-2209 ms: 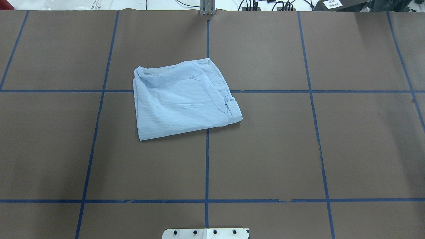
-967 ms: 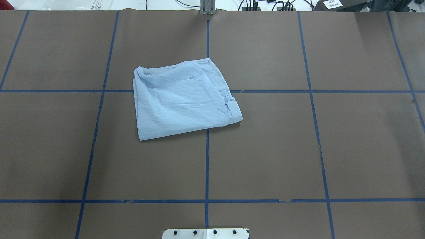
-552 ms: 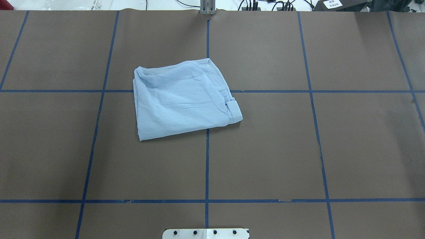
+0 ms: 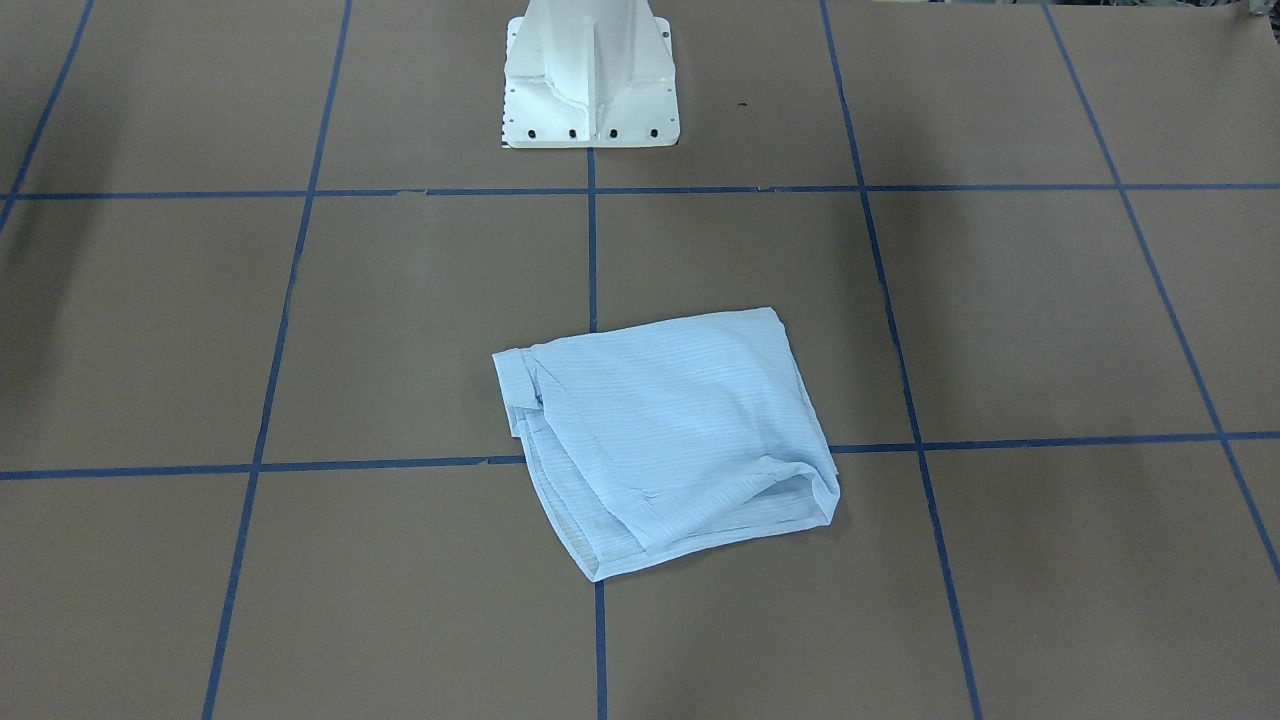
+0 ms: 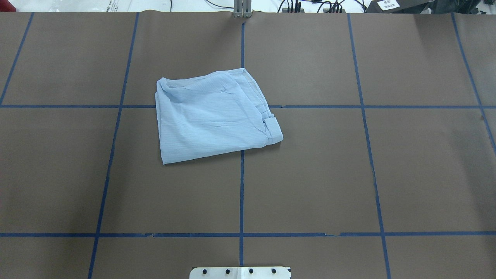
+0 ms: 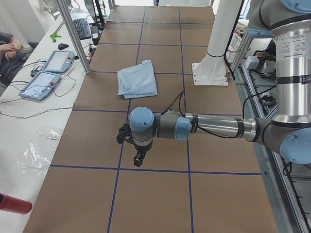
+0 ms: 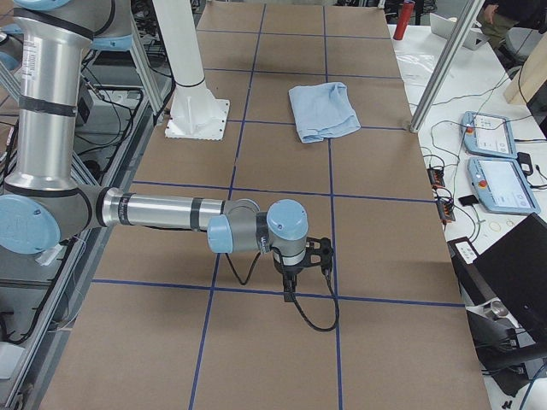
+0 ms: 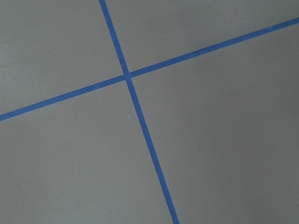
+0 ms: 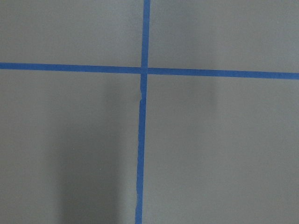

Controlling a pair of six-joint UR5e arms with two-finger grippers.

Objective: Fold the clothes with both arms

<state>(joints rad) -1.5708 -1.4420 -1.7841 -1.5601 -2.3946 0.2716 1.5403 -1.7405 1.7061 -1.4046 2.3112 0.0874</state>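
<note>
Well apart from both jaws lies the shirt point(image 5: 215, 116).

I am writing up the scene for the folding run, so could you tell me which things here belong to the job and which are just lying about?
Job in hand:
thin pale-blue striped shirt, lying folded
left arm's black gripper
right arm's black gripper

Lying about:
grey touchscreen pendants
red cylindrical bottle
clear plastic bag
white metal pedestal base
</note>
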